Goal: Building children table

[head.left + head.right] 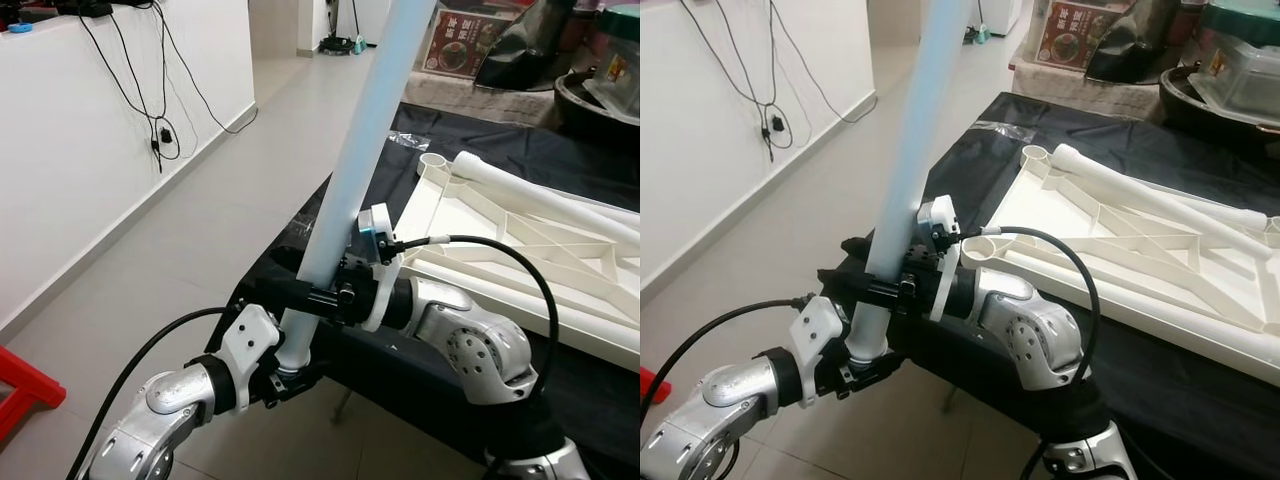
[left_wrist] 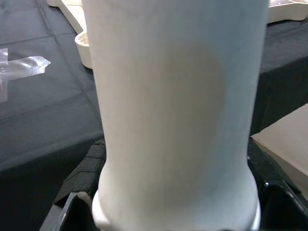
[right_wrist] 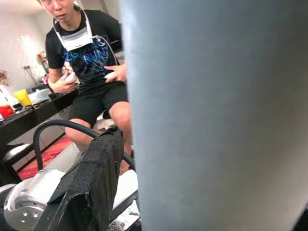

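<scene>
- I've got the table leg (image 1: 360,150) up off the mat, both grippers clamped on it: left gripper (image 1: 290,365) at the flared bottom end, right gripper (image 1: 335,293) just above it on the shaft. The leg leans up and away from me.
- The tabletop (image 1: 520,240) lies upside down on the black mat (image 1: 470,150), off to my right, well apart from the leg's foot.
- I'd say this is the carry-to-socket step. Next I need to swing the leg over and line its end up with the open corner socket (image 1: 434,160).
</scene>
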Tool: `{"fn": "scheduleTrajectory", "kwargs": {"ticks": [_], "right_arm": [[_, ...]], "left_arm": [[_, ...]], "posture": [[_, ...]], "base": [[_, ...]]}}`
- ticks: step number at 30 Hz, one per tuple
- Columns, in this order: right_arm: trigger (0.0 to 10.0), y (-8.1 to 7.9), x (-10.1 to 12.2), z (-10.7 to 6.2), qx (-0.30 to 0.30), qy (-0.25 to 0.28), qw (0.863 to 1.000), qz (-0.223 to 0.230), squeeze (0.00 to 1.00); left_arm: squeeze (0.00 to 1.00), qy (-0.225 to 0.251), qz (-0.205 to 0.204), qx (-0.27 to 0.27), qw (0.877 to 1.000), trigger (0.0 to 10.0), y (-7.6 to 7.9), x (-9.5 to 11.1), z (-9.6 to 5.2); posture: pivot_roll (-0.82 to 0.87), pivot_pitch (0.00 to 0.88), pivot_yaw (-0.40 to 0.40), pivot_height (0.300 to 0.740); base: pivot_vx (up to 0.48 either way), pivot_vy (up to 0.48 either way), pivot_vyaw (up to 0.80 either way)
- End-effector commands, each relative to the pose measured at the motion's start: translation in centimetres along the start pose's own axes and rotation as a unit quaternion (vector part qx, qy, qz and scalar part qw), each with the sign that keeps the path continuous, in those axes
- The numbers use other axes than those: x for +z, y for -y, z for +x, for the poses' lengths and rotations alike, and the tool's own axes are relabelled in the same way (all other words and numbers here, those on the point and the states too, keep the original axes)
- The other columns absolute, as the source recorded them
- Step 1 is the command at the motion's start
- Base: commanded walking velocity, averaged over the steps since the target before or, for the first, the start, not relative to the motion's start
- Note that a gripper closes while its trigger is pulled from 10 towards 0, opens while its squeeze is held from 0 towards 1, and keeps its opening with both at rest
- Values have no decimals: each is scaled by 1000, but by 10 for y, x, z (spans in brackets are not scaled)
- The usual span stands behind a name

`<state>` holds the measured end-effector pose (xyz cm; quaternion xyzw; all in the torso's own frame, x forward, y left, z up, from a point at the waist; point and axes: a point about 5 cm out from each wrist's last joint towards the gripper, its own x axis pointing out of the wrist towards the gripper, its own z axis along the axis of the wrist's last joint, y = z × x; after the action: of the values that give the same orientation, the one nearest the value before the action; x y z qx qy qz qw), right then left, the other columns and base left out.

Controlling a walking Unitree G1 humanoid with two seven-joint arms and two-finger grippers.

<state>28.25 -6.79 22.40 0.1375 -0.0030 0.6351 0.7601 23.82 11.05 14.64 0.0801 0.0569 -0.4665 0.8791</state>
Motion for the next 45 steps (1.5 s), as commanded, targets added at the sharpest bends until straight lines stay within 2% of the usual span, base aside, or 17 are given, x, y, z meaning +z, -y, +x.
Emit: {"fn": "scheduleTrajectory", "kwargs": {"ticks": [1,2,19,20,26,29,30,31,32,33,35,36,37,39,42,44,45], "right_arm": [[1490,-8,-4,4,23,-4,1000,8,0],[0,-9,-5,4,25,-5,1000,10,0],[0,-9,-4,6,18,2,1000,10,0],[0,-8,-3,6,16,3,1000,9,0],[0,4,8,-2,-13,17,1000,-5,0],[0,14,16,-9,-39,27,999,-19,0],[0,22,21,-14,-70,35,996,-31,0],[0,35,29,-21,-123,53,990,-48,0],[0,35,29,-21,-123,53,990,-48,0],[0,43,34,-26,-159,65,983,-59,0],[0,61,45,-38,-247,98,961,-78,0],[0,61,45,-38,-247,98,961,-78,0],[0,66,49,-42,-273,111,952,-81,0],[0,77,56,-49,-338,145,925,-92,0],[0,79,58,-51,-355,154,917,-96,0],[0,87,61,-53,-416,159,887,-124,0],[0,90,64,-55,-452,158,864,-153,0]], "left_arm": [[0,-1,-3,-23,1000,10000,9,0,2],[0,-1,-4,-24,1000,10000,10,0,2],[0,-16,-35,-10,999,10000,10,-5,3],[1000,-14,-28,-7,999,10000,10,-4,3],[1000,-19,-26,13,999,10000,7,-11,-5],[1000,-36,-11,54,998,10000,3,-17,-9],[0,-38,-6,80,996,10000,0,-19,-11],[0,-33,-4,120,992,10000,-5,-20,-14],[0,-33,-4,120,992,10000,-5,-20,-14],[0,-28,-5,146,989,10000,-9,-20,-15],[0,-8,-15,211,977,10000,-17,-16,-19],[0,-8,-15,211,977,10000,-17,-16,-19],[0,-3,-16,232,973,10000,-19,-15,-20],[0,15,-25,260,965,10000,-18,-11,-18],[0,20,-28,266,963,10000,-17,-10,-17],[0,32,-29,279,959,10000,-13,-6,-11],[0,34,-21,287,957,10000,-11,-4,-8]], "posture": [[137,70,-52,740],[136,70,-51,740],[137,76,-52,740],[138,79,-52,740],[142,80,-54,740],[142,82,-55,740],[142,82,-55,740],[147,82,-57,740],[147,82,-57,740],[147,82,-57,740],[147,82,-57,740],[147,82,-57,740],[147,82,-57,740],[152,86,-62,740],[152,86,-62,740],[156,93,-66,740],[154,99,-67,740]], "base": [[0,0,0],[0,0,0],[0,0,0],[0,0,0],[0,0,0],[0,0,0],[0,0,0],[0,0,0],[0,0,0],[0,0,0],[0,0,0],[0,0,0],[0,0,0],[0,0,0],[0,0,0],[0,0,0],[0,0,0]]}}
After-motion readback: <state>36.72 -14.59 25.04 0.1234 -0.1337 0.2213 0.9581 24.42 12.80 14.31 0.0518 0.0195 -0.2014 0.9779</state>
